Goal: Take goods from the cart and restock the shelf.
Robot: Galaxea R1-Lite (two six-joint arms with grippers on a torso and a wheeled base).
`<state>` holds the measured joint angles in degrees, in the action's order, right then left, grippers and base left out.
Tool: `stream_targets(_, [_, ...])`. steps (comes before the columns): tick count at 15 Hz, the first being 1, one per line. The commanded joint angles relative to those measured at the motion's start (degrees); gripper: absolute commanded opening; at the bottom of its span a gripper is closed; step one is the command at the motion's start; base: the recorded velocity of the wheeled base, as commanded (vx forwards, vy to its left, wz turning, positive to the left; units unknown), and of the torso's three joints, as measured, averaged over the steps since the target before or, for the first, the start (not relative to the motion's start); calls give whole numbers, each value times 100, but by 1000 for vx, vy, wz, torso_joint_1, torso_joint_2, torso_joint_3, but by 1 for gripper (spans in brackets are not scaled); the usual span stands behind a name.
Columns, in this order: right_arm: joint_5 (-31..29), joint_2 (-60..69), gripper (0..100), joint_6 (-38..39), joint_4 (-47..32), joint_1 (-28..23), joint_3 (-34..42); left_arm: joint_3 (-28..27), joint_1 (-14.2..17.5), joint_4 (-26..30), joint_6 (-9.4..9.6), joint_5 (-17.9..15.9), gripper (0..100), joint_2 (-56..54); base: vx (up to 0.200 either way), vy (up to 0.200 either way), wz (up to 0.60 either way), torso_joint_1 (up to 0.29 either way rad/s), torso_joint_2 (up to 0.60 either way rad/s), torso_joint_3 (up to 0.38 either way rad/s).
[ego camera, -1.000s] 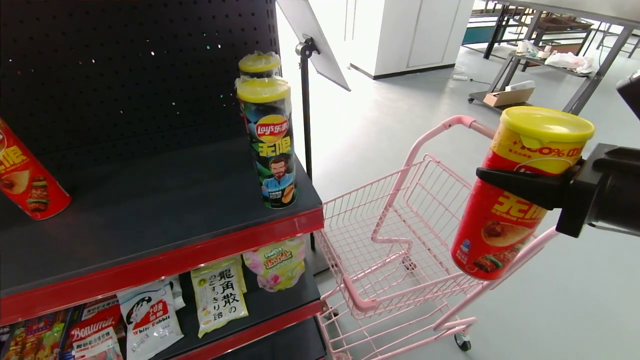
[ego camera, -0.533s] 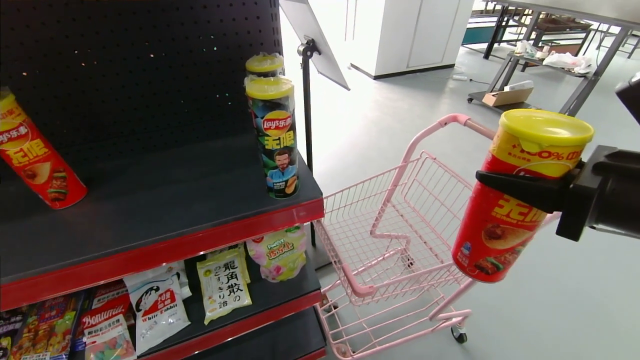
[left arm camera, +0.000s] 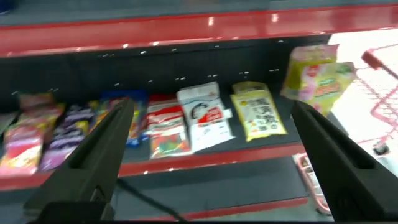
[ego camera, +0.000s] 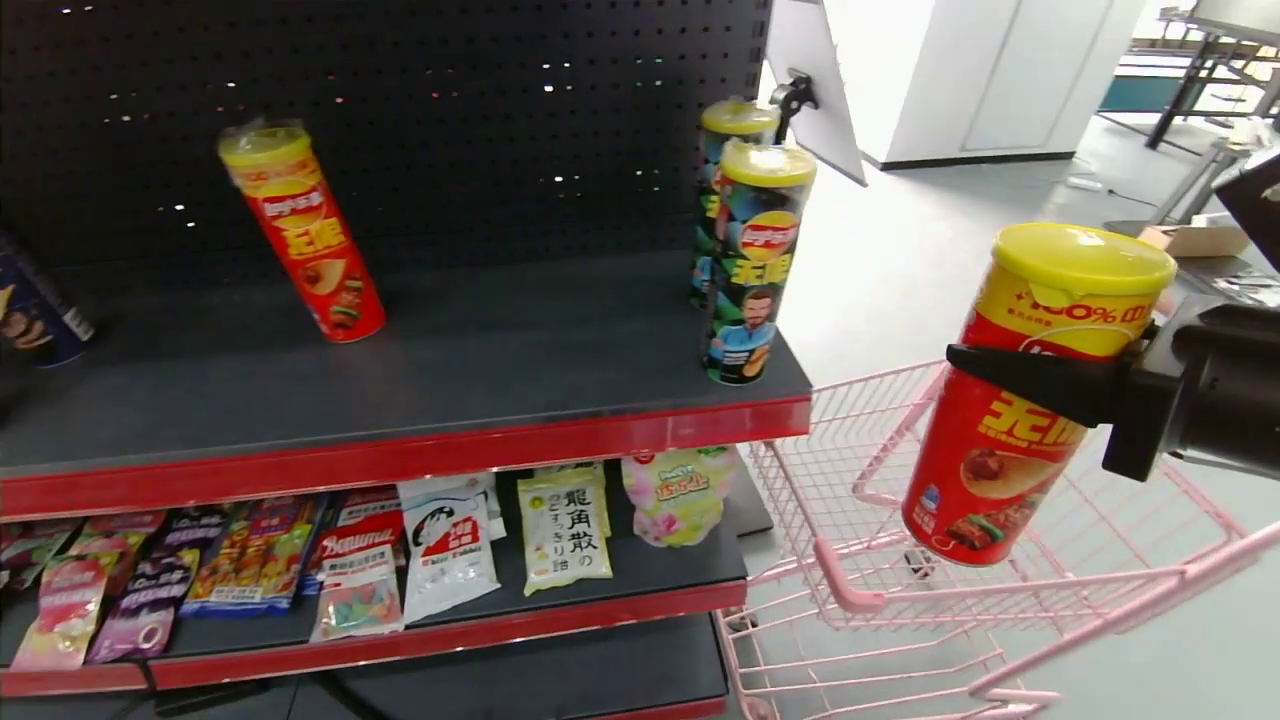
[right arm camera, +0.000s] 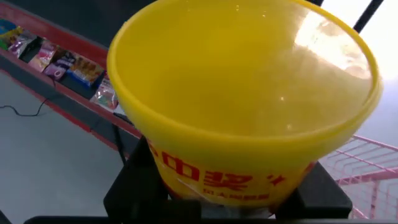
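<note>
Hovering over the cart (ego camera: 1180, 590), right end effector (ego camera: 1050, 370) clamped a red can (ego camera: 1000, 470). Left wrist view showed left end effector (left arm camera: 211, 109) spread wide, empty.

Swung left along the shelf (ego camera: 400, 455) as a whole view, by camera turn, not goods moving. Brought the shelved red can (ego camera: 303, 232) fully into sight, plus a dark can (ego camera: 35, 310) at far left. Pushed the cart (ego camera: 840, 585) low and right, under the held can (ego camera: 1000, 470) in the right hand (ego camera: 1045, 365).
</note>
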<state>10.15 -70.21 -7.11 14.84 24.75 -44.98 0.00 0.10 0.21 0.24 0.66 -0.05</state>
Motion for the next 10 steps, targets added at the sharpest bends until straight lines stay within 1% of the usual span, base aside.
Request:
stream_targets(1, [4, -2, 0, -1, 11, -5, 69, 0, -1, -3, 2, 4, 100, 5, 0, 0, 0, 0, 0, 0])
stream_targets(5, [13, 358, 0, 8, 63, 4, 508, 0, 8, -3, 2, 4, 100, 5, 0, 0, 0, 0, 0, 0])
stream_targets(7, [48, 473, 0, 16, 309, 30, 745, 0, -1, 6, 2, 4, 100, 5, 0, 200, 0, 0, 5, 2])
stream_targets(10, [66, 473, 0, -19, 925, 65, 1035, 0, 8, -3, 2, 4, 100, 5, 0, 200, 0, 4, 6, 1])
